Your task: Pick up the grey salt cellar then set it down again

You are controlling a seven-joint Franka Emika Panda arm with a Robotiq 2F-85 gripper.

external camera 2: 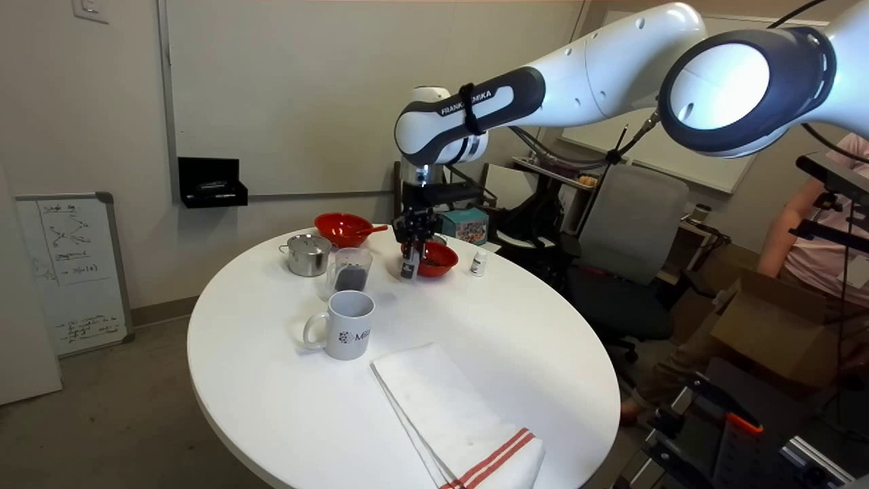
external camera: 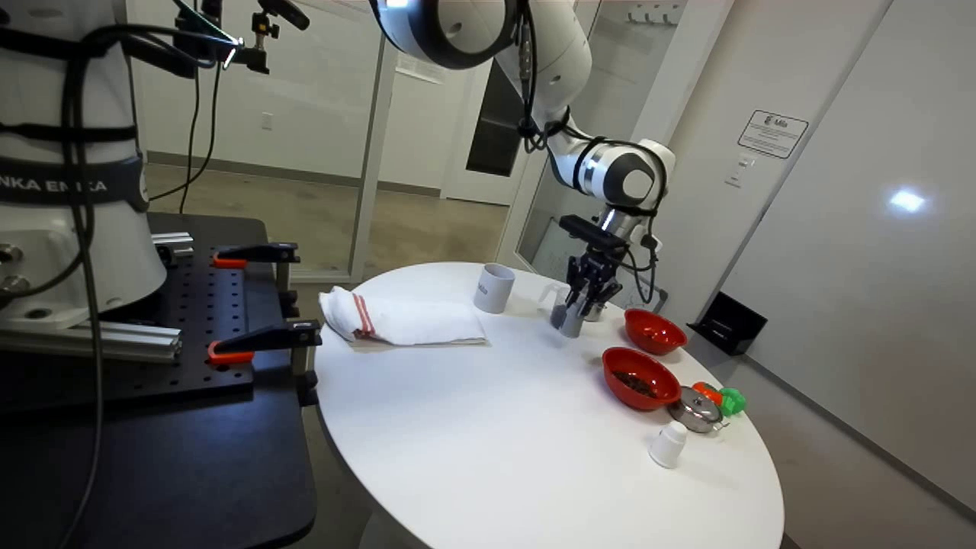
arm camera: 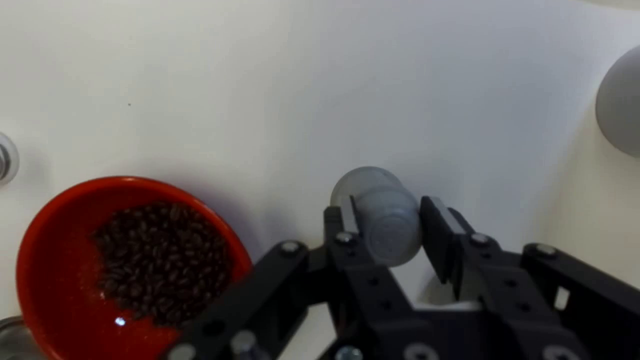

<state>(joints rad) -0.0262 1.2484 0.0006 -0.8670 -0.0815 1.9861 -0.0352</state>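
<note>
The grey salt cellar (arm camera: pixel 391 237) is a small grey cylinder with holes in its top. In the wrist view it is between the two fingers of my gripper (arm camera: pixel 387 207), and both fingers touch its sides. In both exterior views my gripper (external camera: pixel 582 297) (external camera 2: pixel 412 246) points down at the table with the cellar (external camera: pixel 572 324) (external camera 2: pixel 407 270) at its fingertips. The cellar is upright at or very near the table top; I cannot tell whether it is lifted. The fingers hide part of its sides.
A red bowl of dark beans (arm camera: pixel 150 260) stands close to the gripper. Also on the table are another red bowl (external camera 2: pixel 339 229), a metal pot (external camera 2: pixel 309 256), a clear jug (external camera 2: pixel 352 272), a pale mug (external camera 2: pixel 349 326), a small white shaker (external camera 2: pixel 478 263) and a folded towel (external camera: pixel 419 322).
</note>
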